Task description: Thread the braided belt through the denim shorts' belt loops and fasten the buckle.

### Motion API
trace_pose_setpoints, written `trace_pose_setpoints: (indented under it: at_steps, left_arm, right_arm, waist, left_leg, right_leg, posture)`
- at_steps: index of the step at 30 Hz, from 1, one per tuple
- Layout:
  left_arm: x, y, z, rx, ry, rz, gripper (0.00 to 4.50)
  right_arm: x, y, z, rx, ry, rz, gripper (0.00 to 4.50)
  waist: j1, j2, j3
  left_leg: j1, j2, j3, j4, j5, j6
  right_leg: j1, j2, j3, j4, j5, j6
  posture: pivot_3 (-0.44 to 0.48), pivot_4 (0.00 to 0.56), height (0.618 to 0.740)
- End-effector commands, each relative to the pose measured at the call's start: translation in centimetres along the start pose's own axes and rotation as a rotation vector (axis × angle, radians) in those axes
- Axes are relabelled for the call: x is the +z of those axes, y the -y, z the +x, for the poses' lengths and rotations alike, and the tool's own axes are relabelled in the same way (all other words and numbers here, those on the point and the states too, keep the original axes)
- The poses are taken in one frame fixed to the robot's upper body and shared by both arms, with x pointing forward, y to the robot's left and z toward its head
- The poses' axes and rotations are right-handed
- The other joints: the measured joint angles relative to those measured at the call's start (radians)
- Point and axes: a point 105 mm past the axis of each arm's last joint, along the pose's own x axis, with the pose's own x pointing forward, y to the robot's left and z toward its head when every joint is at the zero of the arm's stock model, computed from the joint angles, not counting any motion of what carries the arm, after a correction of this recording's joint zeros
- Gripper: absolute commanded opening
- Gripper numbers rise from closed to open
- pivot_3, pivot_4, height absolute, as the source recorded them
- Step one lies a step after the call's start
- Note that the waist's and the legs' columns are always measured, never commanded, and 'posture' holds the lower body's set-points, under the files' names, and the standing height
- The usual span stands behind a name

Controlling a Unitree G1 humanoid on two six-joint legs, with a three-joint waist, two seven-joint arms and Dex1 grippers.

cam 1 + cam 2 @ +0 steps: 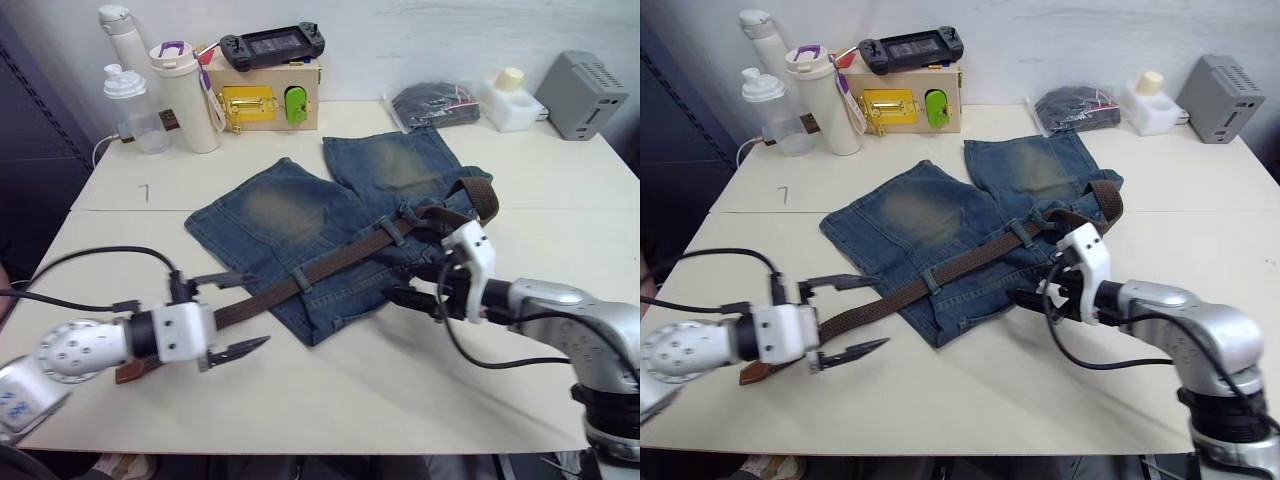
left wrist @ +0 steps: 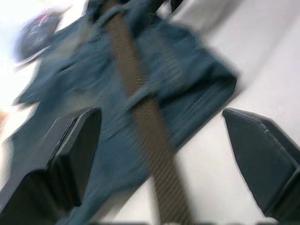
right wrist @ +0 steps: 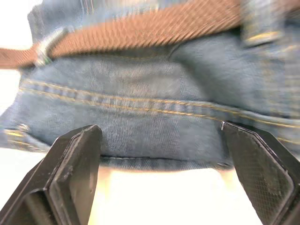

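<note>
The denim shorts lie flat in the middle of the table, waistband toward me. The braided belt runs through belt loops along the waistband and curls back at the right. Its leather tip lies on the table at the left. My left gripper is open, its fingers on either side of the strap just off the shorts. My right gripper is open at the waistband's near edge, with denim between its fingers. Only denim belt loops cross the strap; I cannot make out the buckle.
At the back left stand bottles and a wooden box with a yellow latch and a game console on top. A black bag, a white container and a grey box line the back right.
</note>
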Motion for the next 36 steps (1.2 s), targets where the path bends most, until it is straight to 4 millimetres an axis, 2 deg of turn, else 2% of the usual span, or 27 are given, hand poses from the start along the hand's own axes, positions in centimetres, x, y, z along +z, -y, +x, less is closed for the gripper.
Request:
trace_pose_setpoints:
  at_steps: [1,3,7,9,12,15,17,20,22,24,26,28,32,33,36]
  left_arm:
    - [0.3,1.1,2.6,-0.086,0.049,-0.004,4.5]
    - [0.4,1.3,3.9,-0.112,0.081,-0.005,4.5]
    - [0.7,2.1,6.7,-0.205,0.138,0.015,4.5]
    - [0.8,2.4,7.9,-0.244,0.151,0.025,4.5]
    - [-0.5,3.2,9.7,-0.31,0.104,0.054,4.5]
    - [-2.0,4.0,11.0,-0.34,0.051,0.1,4.5]
    - [-2.6,4.1,11.6,-0.342,0.03,0.119,4.5]
    - [-3.5,4.2,12.2,-0.337,-0.001,0.138,3.69]
    - [-4.2,4.5,12.2,-0.35,-0.029,0.174,2.81]
    - [-4.9,4.5,11.8,-0.355,-0.057,0.197,1.88]
    - [-5.4,4.4,11.4,-0.348,-0.085,0.209,1.0]
    - [-6.4,4.1,10.8,-0.338,-0.135,0.221,0.1]
    - [-8.9,3.2,9.3,-0.313,-0.261,0.275,0.0]
    - [-9.5,2.9,8.9,-0.304,-0.291,0.286,0.0]
    - [-11.0,2.4,7.5,-0.298,-0.366,0.344,0.0]
  right_arm:
    - [3.7,0.2,-3.2,0.021,0.099,-0.104,4.42]
    - [4.7,1.1,-3.8,-0.037,0.097,-0.283,4.42]
    - [2.5,4.7,-3.3,-0.178,-0.175,-0.919,4.42]
    - [1.8,5.8,-2.7,-0.168,-0.234,-1.14,4.42]
    - [1.1,6.8,-1.5,-0.144,-0.254,-1.405,4.42]
    - [0.6,7.9,-0.6,-0.137,-0.276,-1.566,4.42]
    - [0.6,8.5,-0.4,-0.147,-0.28,-1.61,4.42]
    - [0.8,9.8,0.0,-0.182,-0.302,-1.62,4.5]
    - [0.5,10.5,0.2,-0.186,-0.344,-1.604,4.5]
    - [0.1,11.3,0.4,-0.191,-0.389,-1.561,3.96]
    - [-0.3,11.8,0.3,-0.193,-0.423,-1.506,3.21]
    - [-0.9,12.1,0.1,-0.19,-0.456,-1.46,2.14]
    - [-1.4,12.4,-0.7,-0.2,-0.485,-1.362,0.34]
    - [-1.3,12.3,-0.8,-0.204,-0.473,-1.333,0.15]
    - [-1.0,11.1,-0.8,-0.183,-0.431,-1.251,0.15]
  waist:
    - [0.001,0.001,0.002]
    - [-0.001,0.0,0.002]
    - [-0.004,-0.001,0.002]
    - [-0.01,-0.001,0.002]
    - [-0.022,-0.001,0.002]
    - [-0.027,-0.001,0.002]
    - [-0.025,-0.002,0.001]
    - [-0.019,-0.003,0.0]
    - [-0.014,-0.005,-0.001]
    - [-0.011,-0.009,-0.004]
    - [-0.006,-0.01,-0.007]
    - [-0.003,-0.007,-0.012]
    - [0.002,-0.003,-0.017]
    - [0.003,-0.001,-0.019]
    - [0.008,0.004,-0.023]
  left_leg:
    - [0.0,-0.001,0.001,0.0,0.0,0.001]
    - [0.001,0.0,0.001,-0.001,0.001,0.0]
    - [0.004,0.0,0.004,-0.007,0.002,0.0]
    - [0.004,0.0,0.006,-0.007,0.003,0.001]
    - [0.003,0.0,0.009,-0.007,0.003,0.001]
    - [0.003,0.001,0.009,-0.008,0.003,0.001]
    - [0.004,0.001,0.009,-0.007,0.003,0.001]
    - [0.003,0.0,0.008,-0.003,0.003,0.001]
    - [0.003,-0.001,0.007,0.0,0.003,0.001]
    - [0.003,-0.001,0.007,0.002,0.003,0.001]
    - [0.003,-0.001,0.007,0.003,0.003,0.001]
    - [0.004,-0.001,0.006,0.004,0.003,0.001]
    - [0.004,-0.001,0.006,0.003,0.003,0.001]
    - [0.004,-0.001,0.005,0.003,0.003,0.001]
    - [0.004,-0.001,0.005,0.004,0.003,0.0]
  right_leg:
    - [0.0,-0.001,0.0,0.0,0.0,0.0]
    - [0.001,-0.003,-0.002,0.0,0.0,0.0]
    - [0.001,-0.008,-0.011,-0.004,0.0,0.0]
    - [0.001,-0.01,-0.014,-0.006,0.001,0.001]
    - [-0.001,-0.011,-0.014,-0.005,0.001,0.001]
    - [-0.001,-0.011,-0.014,-0.004,0.001,0.001]
    - [-0.001,-0.011,-0.014,-0.003,0.001,0.001]
    - [0.001,-0.01,-0.014,-0.002,0.001,0.001]
    - [0.001,-0.01,-0.013,0.001,0.001,0.001]
    - [0.001,-0.01,-0.013,0.002,0.001,0.001]
    - [0.001,-0.009,-0.013,0.004,0.001,0.001]
    - [0.001,-0.009,-0.013,0.006,0.001,0.001]
    - [0.0,-0.009,-0.013,0.007,0.001,0.001]
    - [0.0,-0.009,-0.013,0.007,0.001,0.001]
    - [0.001,-0.009,-0.012,0.007,0.0,0.001]
  posture:
    - [0.0,0.15,0.645]
    - [0.0,0.15,0.645]
    - [0.0,0.15,0.645]
    - [0.0,0.15,0.645]
    - [0.0,0.15,0.645]
    - [0.0,0.15,0.645]
    - [0.0,0.15,0.645]
    - [0.0,0.15,0.645]
    - [0.0,0.15,0.645]
    - [0.0,0.15,0.645]
    - [0.0,0.15,0.645]
    - [0.0,0.15,0.645]
    - [0.0,0.15,0.645]
    - [0.0,0.15,0.645]
    - [0.0,0.15,0.645]
